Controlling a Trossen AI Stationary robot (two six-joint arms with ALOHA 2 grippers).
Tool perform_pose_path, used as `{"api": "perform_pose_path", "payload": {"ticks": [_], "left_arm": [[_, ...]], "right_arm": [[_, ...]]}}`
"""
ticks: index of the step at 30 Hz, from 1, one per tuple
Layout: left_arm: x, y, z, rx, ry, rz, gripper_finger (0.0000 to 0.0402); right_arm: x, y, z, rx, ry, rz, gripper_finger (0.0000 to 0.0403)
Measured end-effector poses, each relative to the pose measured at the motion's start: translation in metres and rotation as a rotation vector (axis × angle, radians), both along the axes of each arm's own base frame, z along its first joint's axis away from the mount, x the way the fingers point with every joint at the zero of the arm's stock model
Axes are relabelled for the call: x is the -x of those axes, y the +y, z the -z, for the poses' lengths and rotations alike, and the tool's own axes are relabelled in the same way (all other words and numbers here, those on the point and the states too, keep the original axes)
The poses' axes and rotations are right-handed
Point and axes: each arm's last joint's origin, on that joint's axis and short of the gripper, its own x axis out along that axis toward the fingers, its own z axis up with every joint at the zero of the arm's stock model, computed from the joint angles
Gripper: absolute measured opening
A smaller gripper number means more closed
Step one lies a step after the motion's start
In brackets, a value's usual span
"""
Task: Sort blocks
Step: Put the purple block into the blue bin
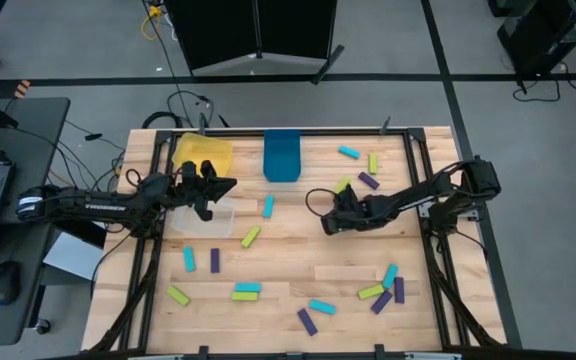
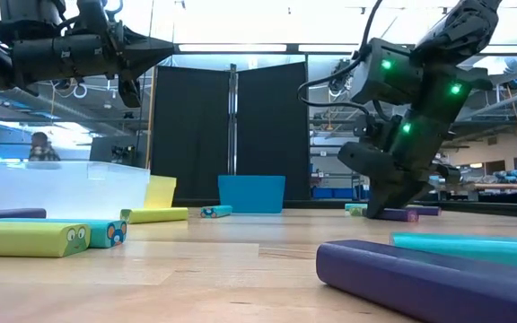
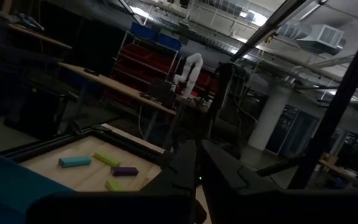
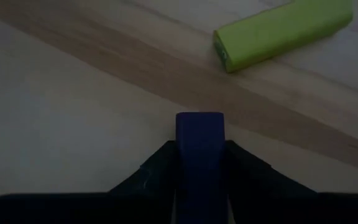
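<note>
Lime, teal and dark purple blocks lie scattered flat on the wooden table (image 1: 298, 265). My right gripper (image 1: 328, 226) is low over the table right of centre, slanting down toward the left edge, and is shut on a dark purple block (image 4: 199, 134). A lime block (image 4: 284, 31) lies on the wood just beyond it. My left gripper (image 1: 230, 186) hangs shut and holding nothing, high above the clear bin (image 1: 206, 220) at the far left; its fingers (image 3: 188, 168) are pressed together. My right gripper pinches the dark purple block between its two fingers (image 4: 157, 162), one on each long side. The fingers lie along the block, and its free end (image 4: 199, 121) sticks out past the fingertips. They come slanting down from the table's right. Whether the block rests on the wood, I cannot tell.
A yellow bin (image 1: 203, 155) and a blue bin (image 1: 282, 155) stand at the far edge, the clear bin in front of the yellow one. Several blocks lie near the front right (image 1: 383, 290) and far right (image 1: 363, 170). A black frame rims the table.
</note>
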Motion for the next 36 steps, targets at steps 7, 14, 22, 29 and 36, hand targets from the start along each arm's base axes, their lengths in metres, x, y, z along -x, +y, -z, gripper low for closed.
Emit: {"api": "perform_pose_path", "payload": {"ticks": [7,14,22,29,36], "left_arm": [[0.000,0.000,0.000,0.003,-0.001,0.001,0.0030],[0.000,0.000,0.000,-0.001,-0.001,0.001,0.0030],[0.000,0.000,-0.001,-0.025,-0.002,-0.017,0.0030],[0.001,0.000,-0.003,-0.031,-0.030,-0.019,0.0030],[0.001,0.000,-0.004,-0.010,-0.043,-0.014,0.0030]], "right_arm": [[0.002,0.010,-0.029,0.073,-0.111,-0.084,0.0118],[-0.020,0.011,-0.067,0.251,-0.394,-0.247,0.0118],[-0.051,-0.024,-0.085,0.454,-0.644,-0.338,0.0119],[-0.057,-0.077,-0.102,0.519,-0.664,-0.301,0.0119],[-0.057,-0.126,-0.126,0.541,-0.611,-0.311,0.0119]]}}
